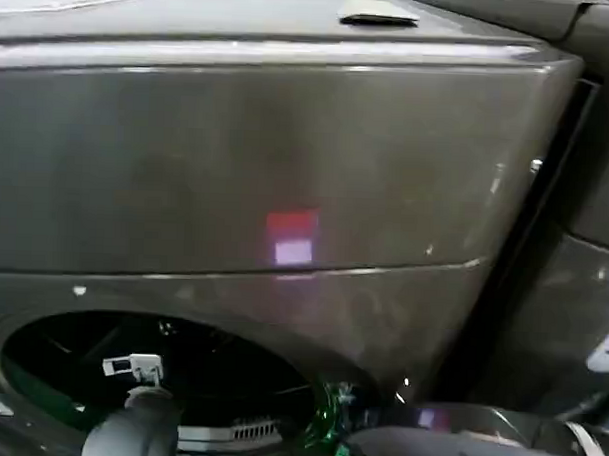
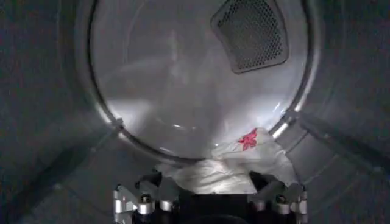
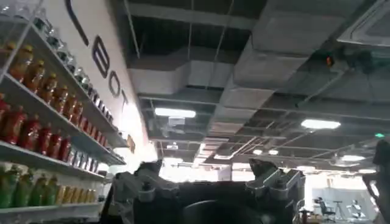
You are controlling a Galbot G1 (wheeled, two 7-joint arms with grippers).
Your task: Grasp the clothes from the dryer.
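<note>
The dryer [image 1: 286, 177] is big and bronze-grey, and its round hole sits at about 7 o'clock in the head view. The left arm [image 1: 137, 427] goes into that dark hole from below.

In the left wrist view, the left claw [image 2: 209, 193] is deep inside the shiny drum [image 2: 55, 152]. Its two fingers [image 2: 135, 198] are spread apart, one on each side of the clothes [image 2: 228, 164]. The clothes are a small white bundle with a little pink-red mark. They lie on the drum floor, right up against the round back wall [image 2: 177, 85], at about 6 o'clock. The near edge of the bundle lies between the fingers, but I cannot tell if they touch it. A dark mesh vent [image 2: 250, 33] is on the back wall at about 1 o'clock.

In the right wrist view, the right claw [image 3: 207, 182] points up toward the ceiling [image 3: 256, 73], with its fingers apart and nothing between them. Shelves of bottles [image 3: 42, 134] stand beside it.
</note>
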